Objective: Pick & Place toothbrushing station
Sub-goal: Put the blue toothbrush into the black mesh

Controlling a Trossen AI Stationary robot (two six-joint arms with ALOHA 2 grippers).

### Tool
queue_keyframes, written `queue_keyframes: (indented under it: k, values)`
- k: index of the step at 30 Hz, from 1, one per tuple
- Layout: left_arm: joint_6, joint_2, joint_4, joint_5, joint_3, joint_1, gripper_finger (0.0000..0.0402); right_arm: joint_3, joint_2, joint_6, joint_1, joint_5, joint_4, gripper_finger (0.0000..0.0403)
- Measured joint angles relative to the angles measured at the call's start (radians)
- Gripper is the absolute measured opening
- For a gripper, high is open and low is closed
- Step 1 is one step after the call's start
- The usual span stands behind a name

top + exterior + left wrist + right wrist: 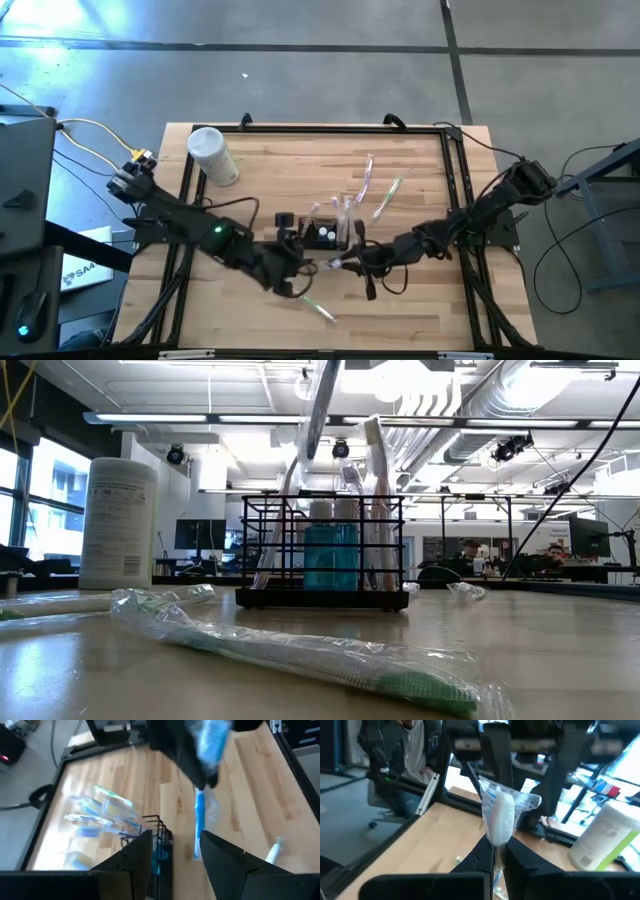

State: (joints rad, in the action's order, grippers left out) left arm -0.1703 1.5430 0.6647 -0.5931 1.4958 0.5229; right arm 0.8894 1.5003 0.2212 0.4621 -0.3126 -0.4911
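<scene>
the toothbrushing station [322, 232], a small black wire caddy, stood near the middle of the table [420, 300], holding a teal cup [331, 557] and upright wrapped brushes. the left gripper [172, 851] hung just beside its near-left side, fingers parted and empty, with a blue wrapped toothbrush [199, 822] seen through the gap between them. the right gripper [494, 852], just right of the caddy, was pinched tight on that wrapped toothbrush. both arms reached high and inward from the table's side edges. a white canister [213, 155] stood at the far left, and a green wrapped brush [300, 652] lay near the front.
</scene>
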Motion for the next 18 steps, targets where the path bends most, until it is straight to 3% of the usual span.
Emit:
queue_keyframes:
  k: [10, 18]
  values:
    - [0.069, 0.028, -0.177, 0.17, -0.089, -0.113, 0.0161, 0.0, 0.0, 0.068, 0.031, -0.06, -0.015, 0.001]
    - [0.097, 0.028, -0.237, 0.28, -0.105, -0.125, 0.0161, 0.0, 0.0, 0.07, 0.029, -0.122, -0.02, 0.001]
